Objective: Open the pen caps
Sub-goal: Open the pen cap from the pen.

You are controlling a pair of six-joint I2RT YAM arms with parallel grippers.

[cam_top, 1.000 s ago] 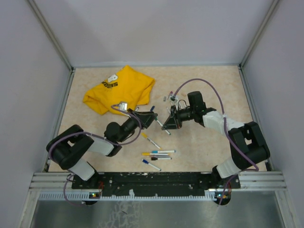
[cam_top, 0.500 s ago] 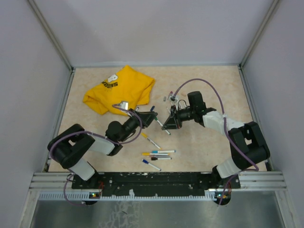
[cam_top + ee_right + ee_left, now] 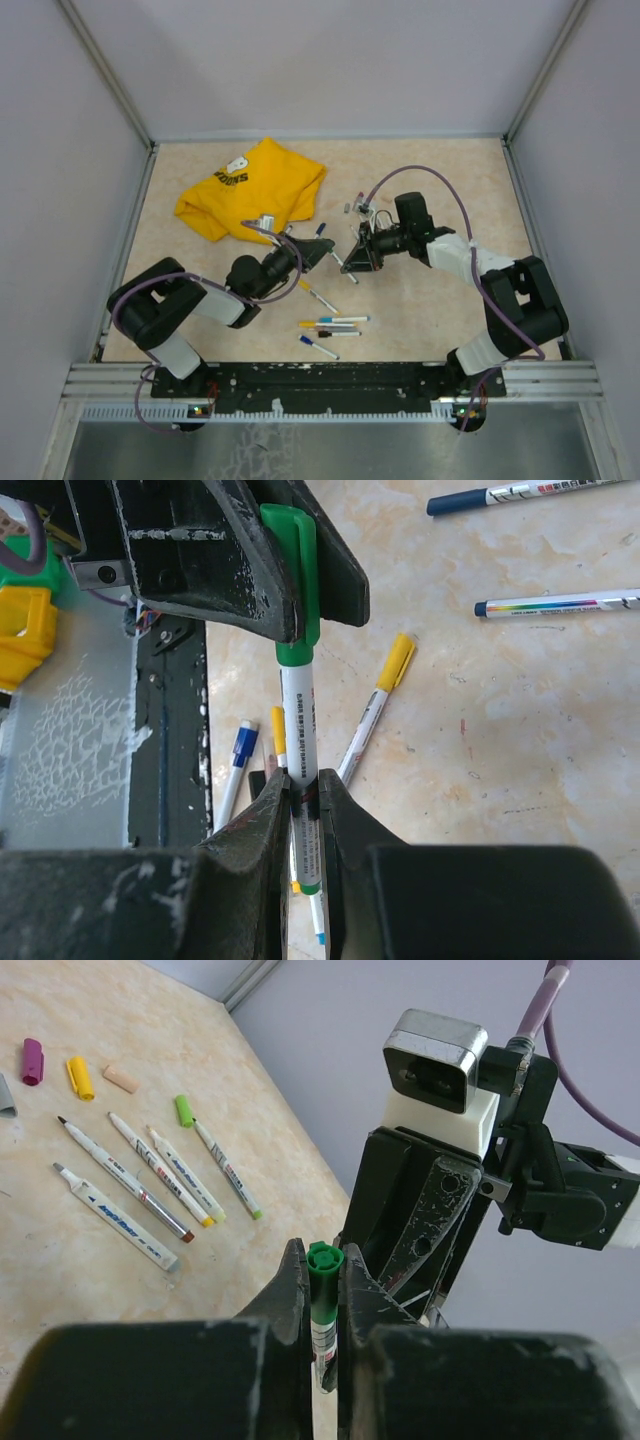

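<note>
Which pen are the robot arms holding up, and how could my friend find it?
Look just right of the yellow T-shirt, where the two arms meet above the table. Between them is a white pen with a green cap: left fingers pinch the cap, right fingers the barrel. Every other pen lies flat on the table.

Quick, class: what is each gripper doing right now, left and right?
The left gripper: closed on the green cap.
The right gripper: closed on the pen, at its white barrel.
</note>
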